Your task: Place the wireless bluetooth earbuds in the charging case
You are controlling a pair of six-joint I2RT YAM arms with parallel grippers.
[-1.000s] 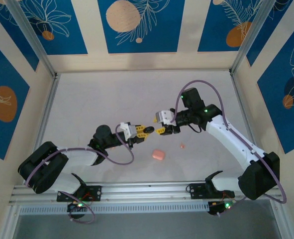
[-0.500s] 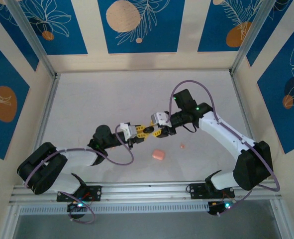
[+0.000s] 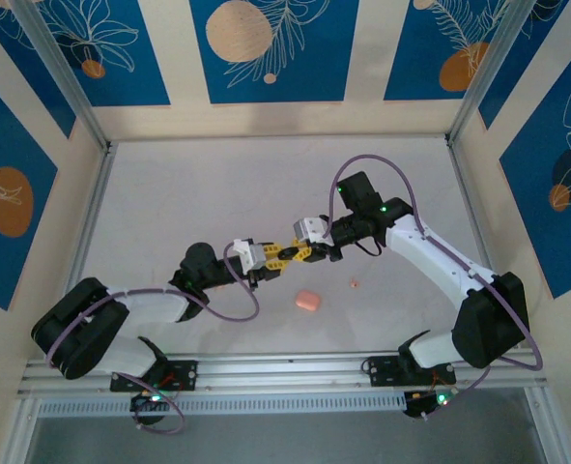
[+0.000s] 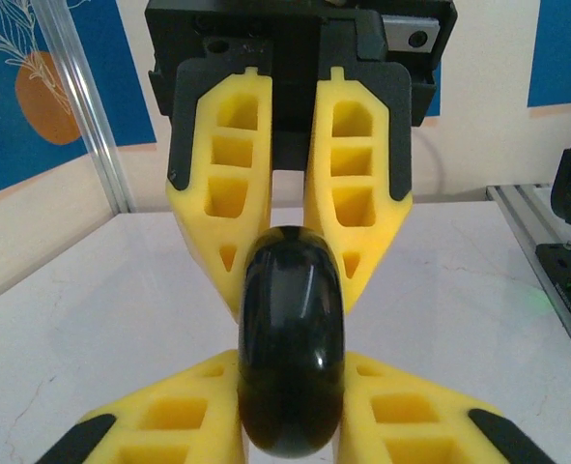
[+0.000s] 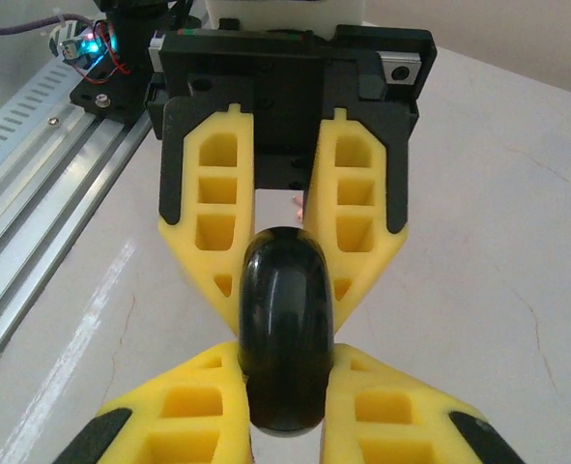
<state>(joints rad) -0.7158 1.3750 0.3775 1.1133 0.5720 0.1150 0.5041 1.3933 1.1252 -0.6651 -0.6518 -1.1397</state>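
The charging case [image 3: 288,253], a glossy black oval, hangs above the middle of the table [image 3: 217,193], a little nearer the near edge than the far wall. It is pinched between two claws that meet tip to tip. There is open tabletop to the left, right and far sides. Near and slightly right of it lie a small pink object [image 3: 307,301] and an orange speck [image 3: 354,284], well apart from the grip.

The right gripper [image 3: 298,251] reaches in from the right, its yellow fingers closed narrow onto the case. The left gripper [image 3: 279,255] comes from the left, its fingers also lying against both sides of the case, spread no wider than the case.

From the left wrist, the case [image 4: 290,348] stands on edge, with the left gripper [image 4: 292,362] at its lower half and the right gripper [image 4: 292,290] at its top. The right wrist shows the mirror: the right gripper [image 5: 287,356] below, the left gripper [image 5: 285,280] above, and the aluminium rail [image 5: 43,222] at the near edge.
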